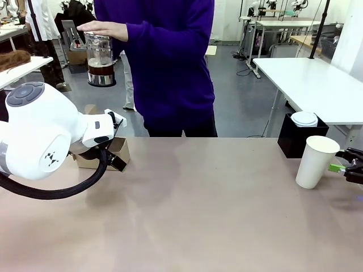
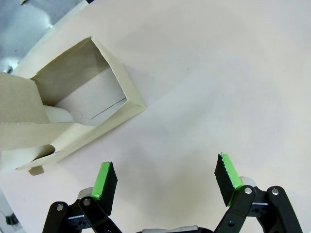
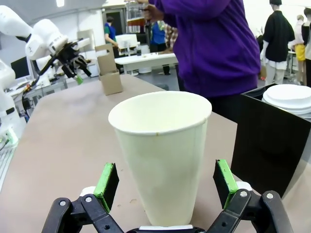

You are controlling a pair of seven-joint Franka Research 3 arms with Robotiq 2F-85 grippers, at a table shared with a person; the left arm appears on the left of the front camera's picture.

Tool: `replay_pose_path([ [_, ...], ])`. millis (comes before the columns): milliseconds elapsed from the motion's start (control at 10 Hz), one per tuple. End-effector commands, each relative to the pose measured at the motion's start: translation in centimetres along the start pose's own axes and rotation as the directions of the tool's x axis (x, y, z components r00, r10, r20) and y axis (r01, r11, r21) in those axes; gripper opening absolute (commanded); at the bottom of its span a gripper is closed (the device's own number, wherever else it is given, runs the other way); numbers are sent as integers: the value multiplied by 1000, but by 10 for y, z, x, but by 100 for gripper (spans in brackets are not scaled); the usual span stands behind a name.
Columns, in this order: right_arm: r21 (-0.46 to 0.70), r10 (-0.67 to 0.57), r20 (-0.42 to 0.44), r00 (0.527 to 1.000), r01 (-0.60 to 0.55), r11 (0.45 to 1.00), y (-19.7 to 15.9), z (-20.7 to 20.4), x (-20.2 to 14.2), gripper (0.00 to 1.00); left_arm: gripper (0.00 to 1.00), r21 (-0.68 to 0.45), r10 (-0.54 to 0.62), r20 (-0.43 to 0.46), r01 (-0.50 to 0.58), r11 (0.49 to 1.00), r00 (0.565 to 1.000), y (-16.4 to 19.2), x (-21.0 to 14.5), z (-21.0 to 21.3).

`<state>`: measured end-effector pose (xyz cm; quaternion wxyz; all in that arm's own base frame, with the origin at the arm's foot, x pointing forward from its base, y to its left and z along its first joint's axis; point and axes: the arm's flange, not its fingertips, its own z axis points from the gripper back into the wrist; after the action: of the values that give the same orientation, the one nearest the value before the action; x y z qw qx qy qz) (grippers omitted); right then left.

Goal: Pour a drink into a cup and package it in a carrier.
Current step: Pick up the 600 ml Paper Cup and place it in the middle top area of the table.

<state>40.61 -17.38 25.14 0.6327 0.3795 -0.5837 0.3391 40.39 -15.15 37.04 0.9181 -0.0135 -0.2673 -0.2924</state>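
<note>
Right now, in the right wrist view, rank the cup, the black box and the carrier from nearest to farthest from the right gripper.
1. Cup: upright between the open fingers of the right gripper, gaps on both sides.
2. Black box: close beside the cup.
3. Carrier: far off, at the table's other end.

I can read no words, numbers or brand names anywhere. The nearest thing to a sign is a small dark emblem of dots and short strokes (image 1: 51,160) on the rounded white shell of my left arm (image 1: 39,133), and it carries no letters. The tall plain white paper cup (image 1: 316,161), the brown cardboard carrier (image 2: 82,97) and the black square box (image 1: 295,141) show unprinted faces.
</note>
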Motion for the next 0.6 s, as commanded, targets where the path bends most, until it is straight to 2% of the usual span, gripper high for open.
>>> replay_pose_path([
  [0, -19, 32, 21, 999, -32, 999, -2, -15, -5, 100, 100, -1, 1, 1, -1, 1000, 1000, 0, 0, 0],
  [500, 4, -4, 5, 1000, 4, 1000, -12, -44, -22, 100, 100, -1, 1, 1, -1, 1000, 1000, 0, 0, 0],
])
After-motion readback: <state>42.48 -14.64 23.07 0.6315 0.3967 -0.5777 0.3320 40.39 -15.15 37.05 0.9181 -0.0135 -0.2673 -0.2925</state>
